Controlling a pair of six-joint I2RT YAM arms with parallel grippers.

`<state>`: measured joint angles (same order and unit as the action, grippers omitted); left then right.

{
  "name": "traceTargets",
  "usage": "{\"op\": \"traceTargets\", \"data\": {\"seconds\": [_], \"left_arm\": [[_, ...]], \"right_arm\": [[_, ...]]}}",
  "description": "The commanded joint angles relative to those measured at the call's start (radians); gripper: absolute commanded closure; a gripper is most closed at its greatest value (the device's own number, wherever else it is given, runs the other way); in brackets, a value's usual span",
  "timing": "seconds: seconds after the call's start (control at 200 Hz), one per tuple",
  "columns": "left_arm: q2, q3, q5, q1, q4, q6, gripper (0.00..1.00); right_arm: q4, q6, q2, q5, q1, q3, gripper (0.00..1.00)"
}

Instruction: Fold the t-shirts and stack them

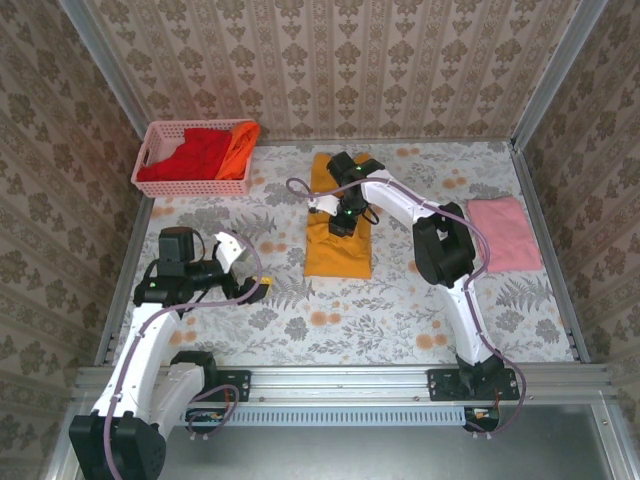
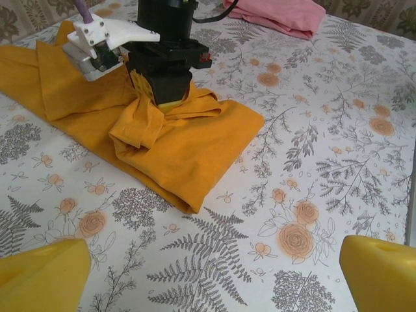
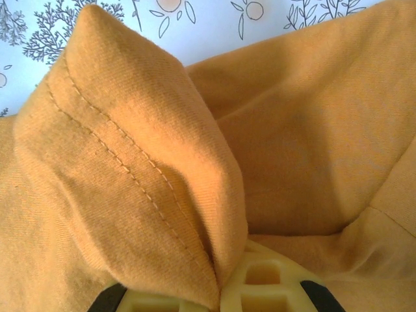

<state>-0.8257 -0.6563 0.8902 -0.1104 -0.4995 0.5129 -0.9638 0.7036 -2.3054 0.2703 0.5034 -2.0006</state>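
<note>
Holding red shirt [image 1: 195, 155] and orange shirt [image 1: 238, 148] in the pink basket [image 1: 190, 186], far left corner. Pinching a fold of the yellow shirt [image 1: 337, 255] on the tabletop [image 1: 350, 320] with the right tool [image 2: 162, 101]. Showing the pink shirt [image 1: 498, 232] folded by the right edge. Hanging the left tool [image 1: 250, 268] wide open over bare tabletop.

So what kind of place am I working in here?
Probably a staged robot test booth: damask-wallpapered wall panels, grey metal framing, a floral-printed tablecloth.
</note>
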Motion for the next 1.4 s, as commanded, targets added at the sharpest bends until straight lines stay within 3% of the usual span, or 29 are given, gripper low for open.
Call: {"op": "traceTargets", "data": {"seconds": [0.0,0.075,0.155,0.2,0.295,0.415,0.525,0.72,0.99,1.395], "left_arm": [[-0.008,0.017,0.027,-0.009,0.048,-0.042,0.0],[-0.019,0.018,-0.007,-0.018,0.081,-0.085,0.0],[-0.035,0.02,-0.083,-0.029,0.145,-0.187,0.0],[-0.043,0.022,-0.132,-0.031,0.199,-0.258,0.0],[-0.07,0.023,-0.188,-0.042,0.285,-0.358,0.0],[-0.124,0.009,-0.241,-0.071,0.352,-0.461,0.0],[-0.212,-0.028,-0.361,-0.108,0.354,-0.572,0.0],[-0.339,-0.047,-0.499,-0.218,0.442,-0.698,0.0],[-0.479,-0.083,-0.538,-0.329,0.515,-0.758,0.0],[-0.499,-0.085,-0.577,-0.337,0.491,-0.805,0.0]], "right_arm": [[0.036,-0.017,-0.018,-0.025,-0.008,-0.032,0.89],[0.056,-0.037,-0.007,-0.056,-0.009,-0.031,0.74],[0.098,-0.063,0.025,-0.079,-0.011,-0.014,0.44],[0.134,-0.082,0.055,-0.085,-0.014,0.01,0.32],[0.229,-0.12,0.13,-0.089,-0.016,0.086,0.2],[0.362,-0.183,0.234,-0.089,-0.011,0.223,0.15],[0.485,-0.251,0.308,-0.108,-0.002,0.352,0.14],[0.587,-0.363,0.348,-0.14,0.026,0.457,0.14],[0.57,-0.443,0.178,-0.271,0.032,0.339,0.13],[0.446,-0.501,-0.015,-0.366,-0.034,0.047,0.13]]}}
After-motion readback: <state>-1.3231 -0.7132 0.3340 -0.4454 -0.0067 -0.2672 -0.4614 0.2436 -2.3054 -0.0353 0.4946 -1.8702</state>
